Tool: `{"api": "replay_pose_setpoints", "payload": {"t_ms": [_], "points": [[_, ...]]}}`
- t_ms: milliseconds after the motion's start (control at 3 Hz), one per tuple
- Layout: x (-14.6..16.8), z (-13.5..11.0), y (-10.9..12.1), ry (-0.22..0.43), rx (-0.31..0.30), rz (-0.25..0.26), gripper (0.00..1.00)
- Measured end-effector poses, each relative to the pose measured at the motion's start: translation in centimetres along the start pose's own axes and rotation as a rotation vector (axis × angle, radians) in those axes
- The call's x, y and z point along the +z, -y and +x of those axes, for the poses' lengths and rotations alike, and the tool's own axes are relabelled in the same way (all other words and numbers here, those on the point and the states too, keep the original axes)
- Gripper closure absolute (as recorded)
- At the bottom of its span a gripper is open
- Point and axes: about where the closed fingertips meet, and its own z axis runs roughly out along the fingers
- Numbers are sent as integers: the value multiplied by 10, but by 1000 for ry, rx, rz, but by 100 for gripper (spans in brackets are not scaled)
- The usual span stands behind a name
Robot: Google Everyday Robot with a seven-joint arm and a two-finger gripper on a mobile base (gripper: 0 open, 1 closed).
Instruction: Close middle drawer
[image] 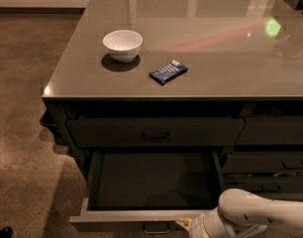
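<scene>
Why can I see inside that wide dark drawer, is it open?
Open. The middle drawer is pulled far out, showing its bare dark inside. The gripper sits at its front rim, right of the handle.

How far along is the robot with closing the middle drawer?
Done: the pale gripper sits at the front rim of the wide dark charcoal middle drawer, beside its small bar pull. In hand: apparently starting a push. Left: most of the push; the drawer is still far out.
</scene>
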Motion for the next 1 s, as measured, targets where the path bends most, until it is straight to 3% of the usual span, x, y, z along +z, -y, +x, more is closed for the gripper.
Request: {"api": "replay_pose_setpoints", "payload": {"t_ms": [667,1000], "points": [[4,7,3,-4,14,6,0],[7,25,24,-11,26,39,0]]}}
